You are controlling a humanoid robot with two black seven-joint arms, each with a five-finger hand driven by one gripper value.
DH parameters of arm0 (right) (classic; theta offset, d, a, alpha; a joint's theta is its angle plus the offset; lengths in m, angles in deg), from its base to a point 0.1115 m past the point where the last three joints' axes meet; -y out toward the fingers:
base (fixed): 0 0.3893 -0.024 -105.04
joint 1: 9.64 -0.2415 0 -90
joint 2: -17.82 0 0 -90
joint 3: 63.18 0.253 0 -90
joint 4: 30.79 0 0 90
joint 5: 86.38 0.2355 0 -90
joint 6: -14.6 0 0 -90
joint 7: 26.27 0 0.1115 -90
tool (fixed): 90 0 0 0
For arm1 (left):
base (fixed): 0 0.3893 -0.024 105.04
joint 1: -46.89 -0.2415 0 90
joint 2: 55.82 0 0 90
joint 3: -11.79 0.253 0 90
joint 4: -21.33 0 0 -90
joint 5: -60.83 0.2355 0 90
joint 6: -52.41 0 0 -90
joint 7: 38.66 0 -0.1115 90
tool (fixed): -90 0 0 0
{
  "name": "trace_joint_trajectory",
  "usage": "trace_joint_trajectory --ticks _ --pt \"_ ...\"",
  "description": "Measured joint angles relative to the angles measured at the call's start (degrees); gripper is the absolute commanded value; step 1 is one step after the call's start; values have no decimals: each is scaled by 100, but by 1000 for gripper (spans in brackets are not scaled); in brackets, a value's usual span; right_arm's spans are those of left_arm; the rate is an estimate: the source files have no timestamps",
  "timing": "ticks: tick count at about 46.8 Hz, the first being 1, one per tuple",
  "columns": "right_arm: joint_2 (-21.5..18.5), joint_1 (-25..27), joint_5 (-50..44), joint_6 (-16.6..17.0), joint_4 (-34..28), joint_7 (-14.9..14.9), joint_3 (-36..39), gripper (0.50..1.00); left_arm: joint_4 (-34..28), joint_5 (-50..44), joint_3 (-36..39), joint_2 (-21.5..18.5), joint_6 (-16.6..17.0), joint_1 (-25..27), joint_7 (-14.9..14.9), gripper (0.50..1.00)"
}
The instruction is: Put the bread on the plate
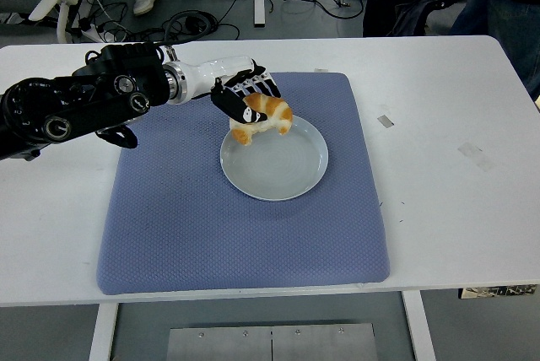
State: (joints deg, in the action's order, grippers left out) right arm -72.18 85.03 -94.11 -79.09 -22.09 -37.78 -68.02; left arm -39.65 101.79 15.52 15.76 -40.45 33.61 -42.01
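A golden-brown bread roll [265,116] hangs over the far left rim of the pale round plate [295,175]. My left hand [245,101] is shut on the roll from behind and above, its black and white fingers [253,87] wrapped over it. The black left arm reaches in from the left edge over the blue mat [169,209]. The plate lies in the mat's middle, slightly toward the far side. I cannot tell whether the roll touches the plate. The right arm is out of view.
White table [456,209] extends beyond the mat on all sides, with small tape marks [386,121] on the right. Cables, chair bases and a person's shoes lie on the floor past the far edge.
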Motion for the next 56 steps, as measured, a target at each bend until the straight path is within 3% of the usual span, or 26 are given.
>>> trace_joint_trajectory --ticks 41,56 --pt "0 -1 0 0 0 0 0 1000 62 52 265 280 67 -157 0 672" --pt "0 -1 0 0 0 0 0 1000 77 44 310 252 104 -153 -2 739"
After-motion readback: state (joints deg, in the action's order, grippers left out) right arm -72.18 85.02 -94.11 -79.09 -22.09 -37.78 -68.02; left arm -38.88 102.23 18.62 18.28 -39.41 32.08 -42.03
